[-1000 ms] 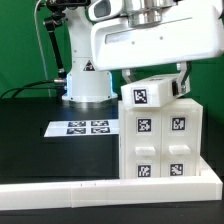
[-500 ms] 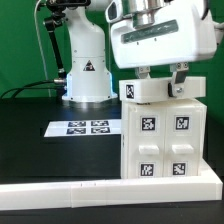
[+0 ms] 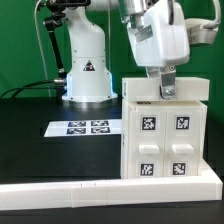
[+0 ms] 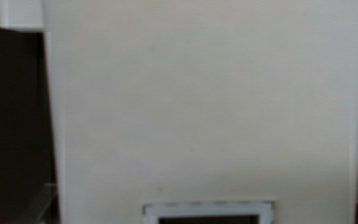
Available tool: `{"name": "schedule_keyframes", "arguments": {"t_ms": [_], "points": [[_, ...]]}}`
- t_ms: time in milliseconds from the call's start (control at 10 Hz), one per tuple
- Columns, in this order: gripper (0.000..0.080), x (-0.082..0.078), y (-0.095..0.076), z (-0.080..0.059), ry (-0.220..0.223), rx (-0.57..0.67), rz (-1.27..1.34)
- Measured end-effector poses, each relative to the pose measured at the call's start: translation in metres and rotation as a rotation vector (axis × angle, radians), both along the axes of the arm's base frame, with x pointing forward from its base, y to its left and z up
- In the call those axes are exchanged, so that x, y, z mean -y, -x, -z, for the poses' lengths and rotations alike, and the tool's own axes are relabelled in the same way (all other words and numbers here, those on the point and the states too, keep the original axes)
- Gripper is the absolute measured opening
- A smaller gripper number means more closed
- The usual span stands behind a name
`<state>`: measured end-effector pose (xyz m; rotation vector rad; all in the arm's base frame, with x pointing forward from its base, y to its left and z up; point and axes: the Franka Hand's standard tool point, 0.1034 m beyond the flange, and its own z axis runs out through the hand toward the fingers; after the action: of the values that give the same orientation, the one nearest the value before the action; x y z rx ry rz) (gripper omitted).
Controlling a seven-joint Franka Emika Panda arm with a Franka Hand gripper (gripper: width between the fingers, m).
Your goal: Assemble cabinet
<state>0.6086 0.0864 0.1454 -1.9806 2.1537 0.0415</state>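
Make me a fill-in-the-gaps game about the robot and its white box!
1. The cabinet stands on a table whose colour is ___.
2. In the exterior view, the marker board lies to the ___ of the cabinet.
3. The number of tags on the marker board is ___.
4. The gripper is right ___ the cabinet, at its top.

Missing words: black; left; four; above.

Arm (image 3: 86, 50) was seen upright at its base, with the wrist carried forward and turned downward. Gripper (image 3: 167, 92) was pointed straight down and viewed edge-on; fingers were partly open.
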Motion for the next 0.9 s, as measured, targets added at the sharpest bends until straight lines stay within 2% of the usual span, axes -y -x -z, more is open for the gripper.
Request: {"name": "schedule_keyframes", "arguments": {"t_ms": [300,700,800,900], "points": [[0.0546,-0.0014,-0.0002,-0.0002,-0.078,-0.041,0.249],[0.0546,-0.0016,-0.0010,-0.0004,-0.140,-0.075,0.443],[0.0618,-0.0040,-0.0008,-0.0003,-0.147,-0.073,0.432],[0.0760,-0.0048,-0.0002,-0.0009,-0.141,-0.067,0.384]]}}
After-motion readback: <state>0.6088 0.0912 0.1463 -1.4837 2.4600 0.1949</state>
